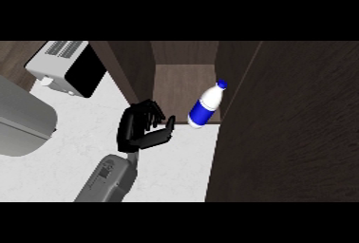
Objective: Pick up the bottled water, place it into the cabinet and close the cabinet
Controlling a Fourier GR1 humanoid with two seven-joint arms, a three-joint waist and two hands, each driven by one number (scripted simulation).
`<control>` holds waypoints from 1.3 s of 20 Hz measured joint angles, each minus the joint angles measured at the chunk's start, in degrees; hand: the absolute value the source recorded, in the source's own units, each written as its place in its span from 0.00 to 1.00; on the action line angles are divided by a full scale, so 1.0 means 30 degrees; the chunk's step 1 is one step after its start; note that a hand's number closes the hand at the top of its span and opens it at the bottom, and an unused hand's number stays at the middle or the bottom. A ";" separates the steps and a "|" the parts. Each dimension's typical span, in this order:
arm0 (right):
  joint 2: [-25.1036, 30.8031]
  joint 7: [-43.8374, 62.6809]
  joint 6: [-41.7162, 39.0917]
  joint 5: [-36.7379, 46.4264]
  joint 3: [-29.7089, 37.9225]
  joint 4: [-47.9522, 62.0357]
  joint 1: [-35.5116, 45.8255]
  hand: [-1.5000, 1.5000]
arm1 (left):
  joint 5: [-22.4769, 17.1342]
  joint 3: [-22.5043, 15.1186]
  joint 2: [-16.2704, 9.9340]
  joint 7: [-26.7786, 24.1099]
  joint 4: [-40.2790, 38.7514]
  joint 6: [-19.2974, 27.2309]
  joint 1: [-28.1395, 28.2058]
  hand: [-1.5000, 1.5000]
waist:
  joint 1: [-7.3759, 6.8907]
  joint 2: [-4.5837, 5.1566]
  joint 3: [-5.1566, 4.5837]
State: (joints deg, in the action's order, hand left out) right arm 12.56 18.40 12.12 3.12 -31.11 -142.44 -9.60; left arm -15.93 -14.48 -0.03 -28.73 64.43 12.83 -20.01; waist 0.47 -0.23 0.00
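The water bottle (206, 105) is white with a blue label and a blue cap. It leans with its cap up and to the right, at the front edge of the open cabinet's brown floor (175, 80), right beside the dark cabinet door (288, 128). My left hand (144, 127) is just left of the bottle, with a small gap between them. Its fingers are relaxed and partly bent, the thumb points toward the bottle, and it holds nothing. The door stands open and fills the right side of the view. My right hand is not visible.
A white toaster (67, 66) with a black side stands at the back left. A large grey rounded object (21, 121) sits at the left edge. The white marble counter (77, 137) lies under and around my hand. The cabinet's left wall (129, 66) rises behind my fingers.
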 measured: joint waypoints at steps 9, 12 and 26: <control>0.0445 -0.0658 0.0010 -0.0070 -0.0101 -0.0093 -0.0595 0.00 | -0.1083 -0.2264 0.0009 0.2096 -0.0631 0.4335 -0.3520 1.00 | 0.0201 0.0056 -0.0003; 0.0606 -0.0956 -0.0087 -0.0129 0.0020 -0.0115 -0.0816 0.00 | -0.1595 -0.2364 0.0011 0.2102 -0.1839 0.4948 -0.4679 1.00 | 0.0232 0.0072 -0.0004; 0.1200 -0.2237 -0.1075 -0.0706 0.1554 -0.0090 -0.2083 0.00 | -0.4857 -0.1718 -0.0025 0.0976 -0.8382 0.6983 -0.9060 1.00 | 0.0511 0.0175 0.0000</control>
State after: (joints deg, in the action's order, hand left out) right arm 16.16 11.69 8.89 1.01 -26.44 -142.71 -15.85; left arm -30.50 -19.63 -0.11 -25.80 39.28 33.78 -47.19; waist 2.01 0.29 0.00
